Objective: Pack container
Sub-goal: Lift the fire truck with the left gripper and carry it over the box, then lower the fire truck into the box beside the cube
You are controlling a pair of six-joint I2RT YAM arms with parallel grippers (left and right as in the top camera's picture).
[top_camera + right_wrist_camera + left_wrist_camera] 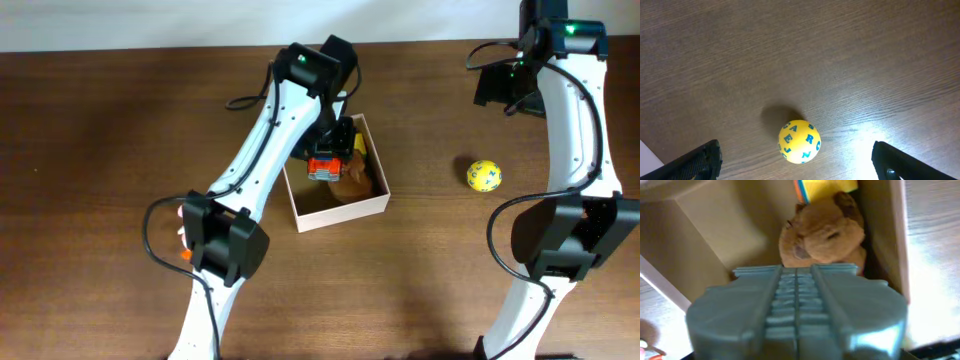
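Observation:
The container is a shallow cream-walled box with a tan inside, standing mid-table. A brown plush toy lies in its right half, with a yellow item beyond it. My left gripper hangs over the box, shut on a ribbed blue-grey toy with an orange-red side; the toy hides the fingers. My right gripper stands wide open above a yellow ball with blue letters, which rests on the wood.
The wooden table carries the box, the ball and some pink and orange items partly under the left arm. The right arm reaches in along the right side, the left arm crosses from the lower left. A pale wall strip bounds the far edge.

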